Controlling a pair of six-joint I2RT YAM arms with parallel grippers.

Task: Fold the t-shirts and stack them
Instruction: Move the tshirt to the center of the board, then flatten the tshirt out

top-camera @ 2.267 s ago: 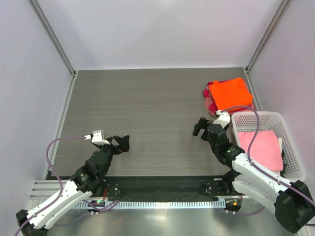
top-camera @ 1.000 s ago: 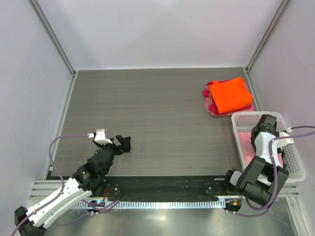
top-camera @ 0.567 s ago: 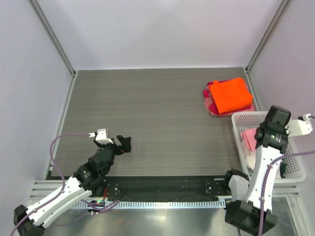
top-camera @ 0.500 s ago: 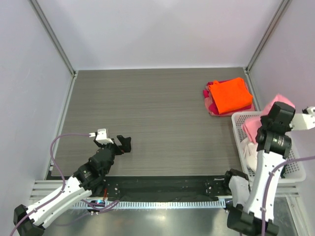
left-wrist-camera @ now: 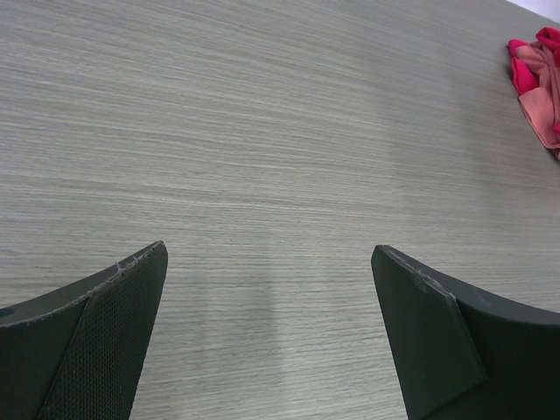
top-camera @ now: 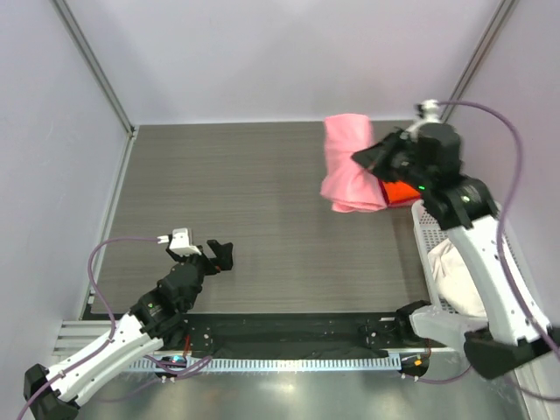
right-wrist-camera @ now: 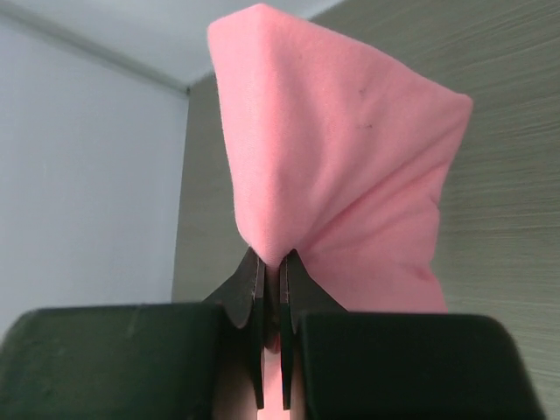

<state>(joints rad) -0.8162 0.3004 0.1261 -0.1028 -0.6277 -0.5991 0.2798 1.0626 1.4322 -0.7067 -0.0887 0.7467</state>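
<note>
The right claw (top-camera: 372, 157) was pinched shut on a small bit of the pink shirt (top-camera: 348, 166). The shirt hung in the air at the upper right of the top picture. It was above the table (top-camera: 245, 175) and just beside the orange shirt (top-camera: 401, 191). The left claw (top-camera: 219, 255) was wide open with nothing in it. It sat low at the lower left, well apart from the shirt.

What could go wrong? The claw held only a little pinch of cloth, so I think the soft shirt could slip out and drop in a heap. It hung all bunched up, so it might land crumpled and be hard to fold. It was also very near the orange shirt, so a swing could bump that one and mess it up. The left claw was too far away to help.

The top picture showed the white shirt (top-camera: 459, 267) in the basket (top-camera: 423, 234). The two claw cameras did not show that. The right claw's camera showed the fingers squeezed on a peak of pink cloth, right up close. The left claw's camera showed bare table between its open fingers, and a bit of the red shirt (left-wrist-camera: 525, 77) at the upper right. The top picture hid that part.
</note>
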